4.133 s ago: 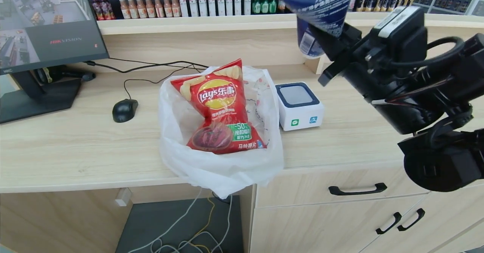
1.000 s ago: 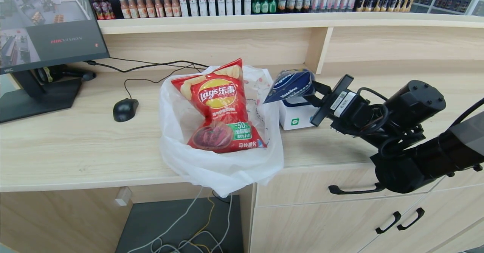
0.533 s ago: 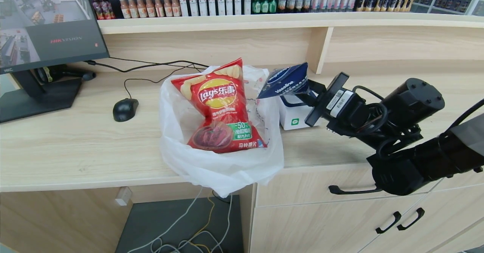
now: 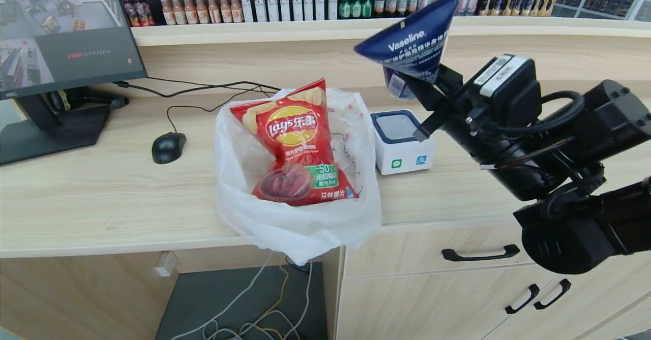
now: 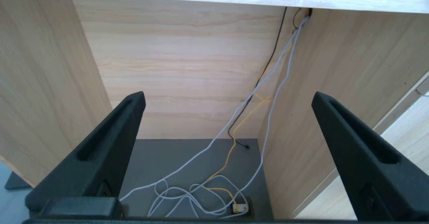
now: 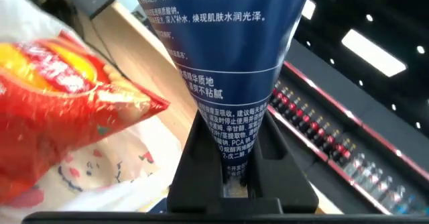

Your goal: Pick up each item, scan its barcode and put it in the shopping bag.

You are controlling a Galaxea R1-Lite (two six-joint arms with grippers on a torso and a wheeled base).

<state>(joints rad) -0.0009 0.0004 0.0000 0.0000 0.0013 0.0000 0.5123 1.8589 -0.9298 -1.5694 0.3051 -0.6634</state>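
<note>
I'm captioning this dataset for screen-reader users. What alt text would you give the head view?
The right gripper holds a blue tube, wide end up, in the air above a white scanner on a wooden counter. Left of the scanner, a red chip bag stands in an open white shopping bag.

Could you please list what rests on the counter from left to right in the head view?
Monitor → mouse → shopping bag → scanner; the blue tube in the right gripper is in the air, so omitted.
</note>
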